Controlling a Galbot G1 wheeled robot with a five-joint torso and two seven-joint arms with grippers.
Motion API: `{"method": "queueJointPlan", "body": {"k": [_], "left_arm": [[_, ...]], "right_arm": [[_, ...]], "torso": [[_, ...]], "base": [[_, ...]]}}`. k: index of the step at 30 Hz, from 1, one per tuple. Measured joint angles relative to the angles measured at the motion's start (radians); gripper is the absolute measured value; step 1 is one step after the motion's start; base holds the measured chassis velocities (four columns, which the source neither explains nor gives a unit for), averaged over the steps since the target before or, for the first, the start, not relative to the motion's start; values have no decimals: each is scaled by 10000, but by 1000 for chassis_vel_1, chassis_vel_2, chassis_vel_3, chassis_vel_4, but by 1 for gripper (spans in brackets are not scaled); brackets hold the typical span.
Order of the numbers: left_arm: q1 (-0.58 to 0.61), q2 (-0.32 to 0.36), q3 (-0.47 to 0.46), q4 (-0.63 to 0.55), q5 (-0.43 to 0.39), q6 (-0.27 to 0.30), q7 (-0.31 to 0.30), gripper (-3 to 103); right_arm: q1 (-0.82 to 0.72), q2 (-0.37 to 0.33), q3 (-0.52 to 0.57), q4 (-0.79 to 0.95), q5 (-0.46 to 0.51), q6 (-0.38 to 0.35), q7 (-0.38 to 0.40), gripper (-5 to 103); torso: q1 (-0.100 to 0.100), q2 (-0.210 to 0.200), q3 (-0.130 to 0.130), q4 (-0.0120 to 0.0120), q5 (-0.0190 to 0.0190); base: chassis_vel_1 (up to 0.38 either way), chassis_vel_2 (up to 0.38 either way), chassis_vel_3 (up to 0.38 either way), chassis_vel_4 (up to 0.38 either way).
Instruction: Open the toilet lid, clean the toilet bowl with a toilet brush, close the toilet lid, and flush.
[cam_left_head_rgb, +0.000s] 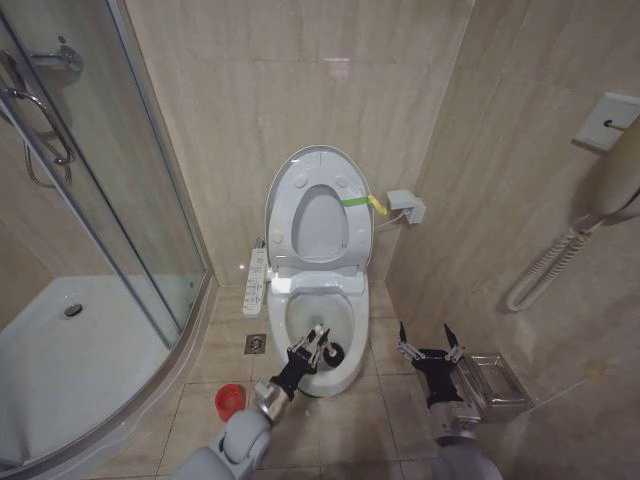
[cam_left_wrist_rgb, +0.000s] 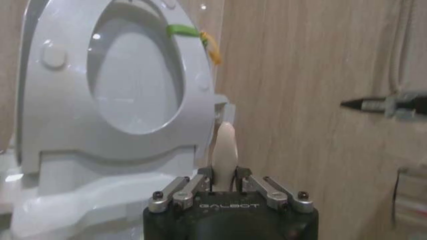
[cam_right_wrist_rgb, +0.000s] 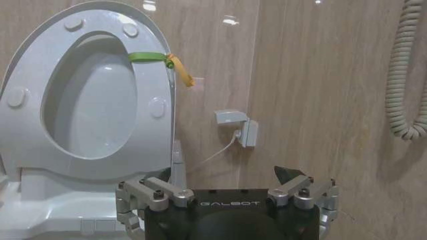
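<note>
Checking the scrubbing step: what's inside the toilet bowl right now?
The toilet brush's black head sits inside the toilet bowl, held by the left gripper. The gripper hides the bowl beneath it.

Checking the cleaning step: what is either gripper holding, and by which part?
The left gripper holds the toilet brush by its pale handle. The right gripper is open, holding nothing.

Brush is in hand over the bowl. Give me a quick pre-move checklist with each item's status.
1. Toilet lid raised against the wall: ok.
2. Left gripper shut on the toilet brush handle: ok.
3. Brush head over the toilet bowl opening: ok, at its front end.
4. Brush head touching the bowl's surface: cannot tell.
5. Right gripper open and off to the bowl's right, clear of it: ok.
6. Red holder on the floor left of the bowl, out of the way: ok.
</note>
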Motion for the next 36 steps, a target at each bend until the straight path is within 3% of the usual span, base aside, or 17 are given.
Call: {"method": "queueJointPlan", "body": {"k": [3, 11, 20, 24, 33, 36], "left_arm": [[-292, -343, -184, 1042, -66, -406, 370, 22], [-847, -726, -392, 1983, -335, -737, 644, 22], [-374, -192, -220, 57, -116, -359, 379, 22], [-11, -89, -186, -135, 105, -396, 423, 22], [-409, -558, -316, 1475, -188, -997, 1063, 22], [-829, -895, -481, 2219, -585, -1242, 1744, 22]], "right_arm": [[0, 0, 0, 0, 0, 0, 0, 100], [0, 0, 0, 0, 0, 0, 0, 100], [0, 0, 0, 0, 0, 0, 0, 100], [0, -1, 0, 0, 0, -1, 0, 100], [0, -1, 0, 1, 0, 0, 0, 100], [0, 0, 0, 0, 0, 0, 0, 100]], "torso": [[1, 0, 0, -3, -1], [1, -2, 1, -4, -1], [1, -2, 0, -1, -1], [0, -1, 1, 0, 0], [0, -2, 1, -2, -1], [0, -2, 1, -3, -1]], "base": [[0, 0, 0, 0], [0, 0, 0, 0], [0, 0, 0, 0], [0, 0, 0, 0], [0, 0, 0, 0], [0, 0, 0, 0]]}}
